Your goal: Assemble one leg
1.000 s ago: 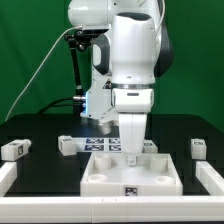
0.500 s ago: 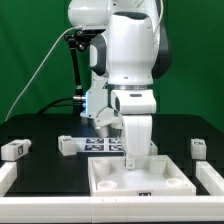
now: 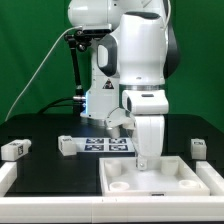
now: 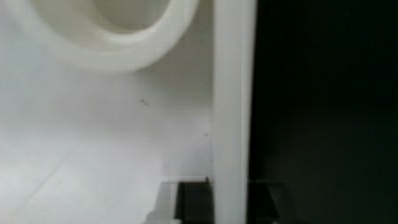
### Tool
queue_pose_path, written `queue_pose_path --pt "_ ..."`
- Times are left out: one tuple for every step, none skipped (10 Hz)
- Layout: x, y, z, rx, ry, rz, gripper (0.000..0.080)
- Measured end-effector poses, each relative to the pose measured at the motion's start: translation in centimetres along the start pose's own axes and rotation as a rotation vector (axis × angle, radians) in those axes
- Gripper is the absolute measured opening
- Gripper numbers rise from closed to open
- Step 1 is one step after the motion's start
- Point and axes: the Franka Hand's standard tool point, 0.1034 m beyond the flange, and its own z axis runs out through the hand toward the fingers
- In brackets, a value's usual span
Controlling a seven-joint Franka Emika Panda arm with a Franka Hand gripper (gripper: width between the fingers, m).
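Well, the gripper (image 3: 143, 160) is pinching the white panel (image 3: 160, 176) at lower right (jaws almost shut), probably placing it; next, grabbing 1 leg (image 3: 67, 146), middle left.

A robotics laboratory is shown. A white arm (image 3: 140, 60) is set at a black table (image 3: 40, 130) fenced by white rails (image 3: 6, 173), and a green backdrop (image 3: 30, 50) is hung at twelve o'clock. A marker board (image 3: 100, 146) is fixed at the table's centre, a leg (image 3: 12, 148) bearing a square tag is laid at nine o'clock, and a cabled black stand (image 3: 76, 65) is seen toward eleven.
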Motion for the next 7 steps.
queue_pose_path --pt "1.0 0.4 0.0 -0.002 0.005 -0.01 0.0054" --pt "1.3 0.7 0.0 0.0 0.005 -0.009 0.0054" --pt "1.5 0.9 0.0 0.009 0.0 0.018 0.0054" --pt "1.9 0.9 0.1 0.009 -0.001 0.059 0.0054" --pt "1.9 0.9 0.0 0.008 -0.003 0.101 0.0054" --pt "2.0 0.7 0.0 0.014 -0.005 0.136 0.0054" --pt "2.0 0.6 0.0 0.015 -0.005 0.146 0.0054"
